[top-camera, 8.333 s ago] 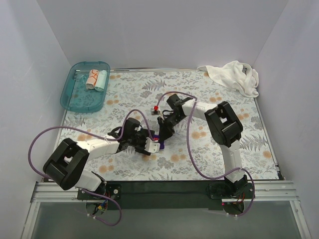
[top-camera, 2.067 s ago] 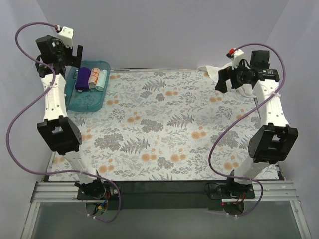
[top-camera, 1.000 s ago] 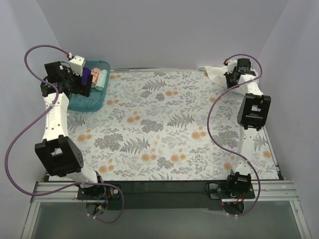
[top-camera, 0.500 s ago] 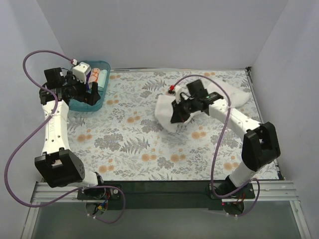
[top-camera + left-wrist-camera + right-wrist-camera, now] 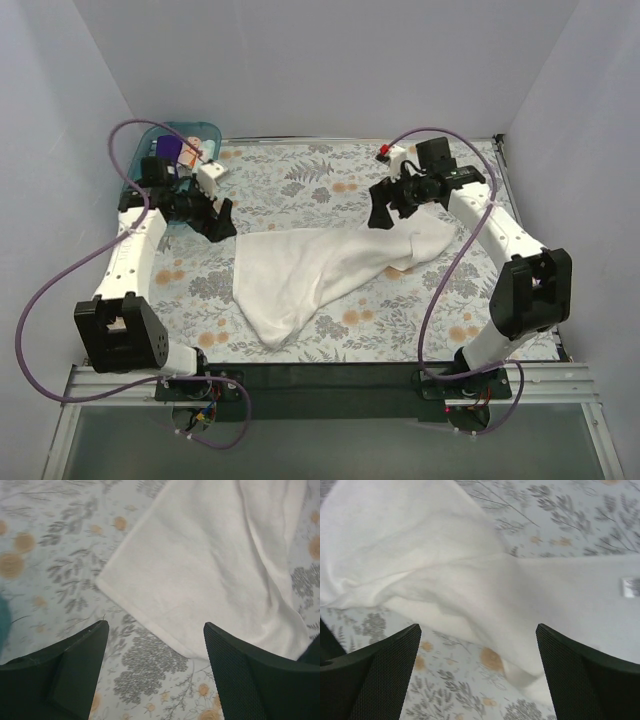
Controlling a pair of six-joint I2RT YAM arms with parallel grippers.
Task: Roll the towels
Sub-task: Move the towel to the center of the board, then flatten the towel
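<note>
The large white towel [image 5: 310,265] lies loosely spread and wrinkled across the middle of the floral sheet. My left gripper [image 5: 220,222] hovers open just off its left corner; in the left wrist view that corner [image 5: 200,555] lies ahead of the gripper [image 5: 155,625], nothing between the fingers. My right gripper [image 5: 386,212] hangs open over the towel's right end. In the right wrist view the folds of the towel [image 5: 470,570] lie under the gripper [image 5: 477,626], untouched. A dark purple rolled towel [image 5: 168,147] and a white-orange roll [image 5: 189,152] sit in the tray, partly hidden by my left arm.
The teal plastic tray [image 5: 205,130] stands at the back left corner. The floral sheet [image 5: 300,180] covers the table, with walls close on three sides. A metal rail [image 5: 330,380] runs along the near edge by the arm bases.
The right arm pulled the white towel from the back right corner to the middle and its jaws opened, letting it go. The left arm swung from the tray toward the towel's left corner.
</note>
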